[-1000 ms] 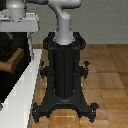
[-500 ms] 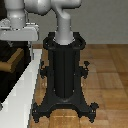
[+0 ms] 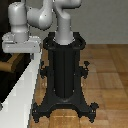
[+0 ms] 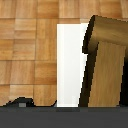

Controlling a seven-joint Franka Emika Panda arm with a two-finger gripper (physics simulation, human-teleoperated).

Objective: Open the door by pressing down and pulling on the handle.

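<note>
Handle (image 4: 107, 60), a tan wood-coloured lever, fills one side of the wrist view just beside the white door frame (image 4: 70, 65), with wooden floor (image 4: 27, 45) behind them. In the exterior view the arm bends from the black pedestal (image 3: 62, 75) to the exterior view's left, where its grey-white hand (image 3: 20, 46) hangs above the white frame edge (image 3: 22, 87) and the dark door (image 3: 7, 67). I cannot tell if the fingers are apart or together, because neither view shows them clearly.

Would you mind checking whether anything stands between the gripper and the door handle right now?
Nothing visible does. In the wrist view the tan handle fills the right side close ahead beside the white frame, with no object before it. The fingertips themselves are not shown.
</note>
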